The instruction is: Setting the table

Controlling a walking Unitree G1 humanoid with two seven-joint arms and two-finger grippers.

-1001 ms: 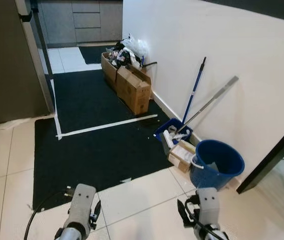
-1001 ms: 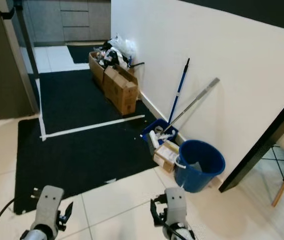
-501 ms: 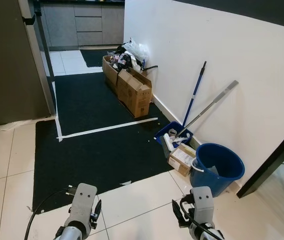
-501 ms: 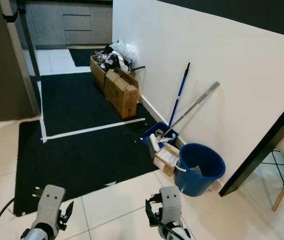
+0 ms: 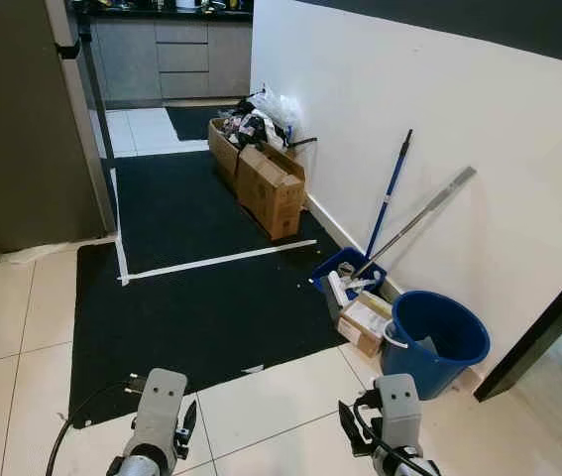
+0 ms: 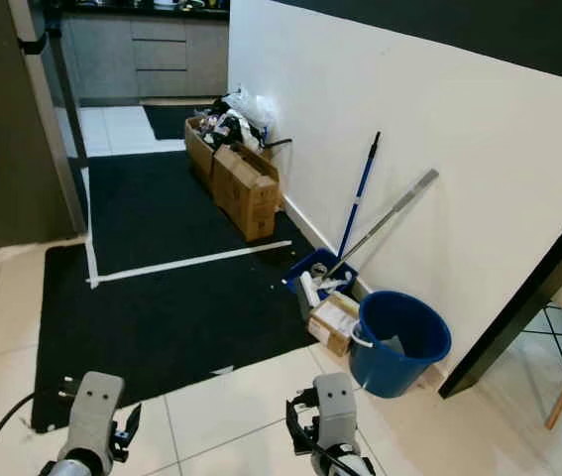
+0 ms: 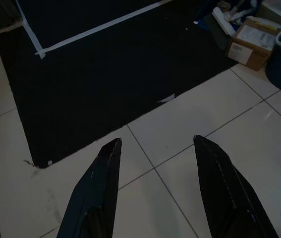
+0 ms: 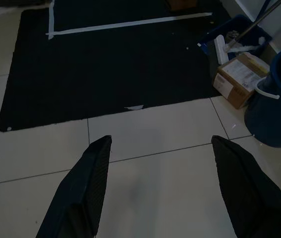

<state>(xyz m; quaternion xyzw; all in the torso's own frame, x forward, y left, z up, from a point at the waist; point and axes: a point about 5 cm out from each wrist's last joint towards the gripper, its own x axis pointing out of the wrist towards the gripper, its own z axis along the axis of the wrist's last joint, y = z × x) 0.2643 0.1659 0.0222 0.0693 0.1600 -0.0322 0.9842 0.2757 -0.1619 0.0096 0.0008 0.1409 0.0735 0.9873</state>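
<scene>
At the far left stands one tall dark grey panel (image 5: 23, 119), its foot on the pale tiled floor (image 5: 281, 397). Beside it one black floor mat (image 5: 201, 288) spreads across the tiles, crossed by two strips of white tape (image 5: 211, 263), one running along the mat and one across it, meeting at a corner. At the top of the scene, grey kitchen cabinets (image 5: 162, 59) close off the far end.

Low in the head views, the left claw (image 7: 155, 188) hangs above the tiles at the mat's near edge, its two black fingers (image 7: 98, 193) spread apart and grasping nothing. The right claw (image 8: 160, 193) hangs over bare tiles to its right, its two fingers (image 8: 81, 193) likewise spread wide and empty.

Along the white wall (image 5: 439, 129) sit two brown cardboard boxes (image 5: 271, 188) in a row, the farther one stuffed with bags and clutter. Further right, one small blue bin (image 5: 345, 270) sits at the wall's foot, with two long handles leaning above it: one blue pole (image 5: 390, 188) and one silver pole (image 5: 424, 213). One small cardboard parcel with a white label (image 5: 365, 322) lies just beside one round blue plastic bucket (image 5: 434, 339). At the far right, one dark slanted door frame (image 5: 548, 317) enters the scene; no tableware can be made out anywhere.
</scene>
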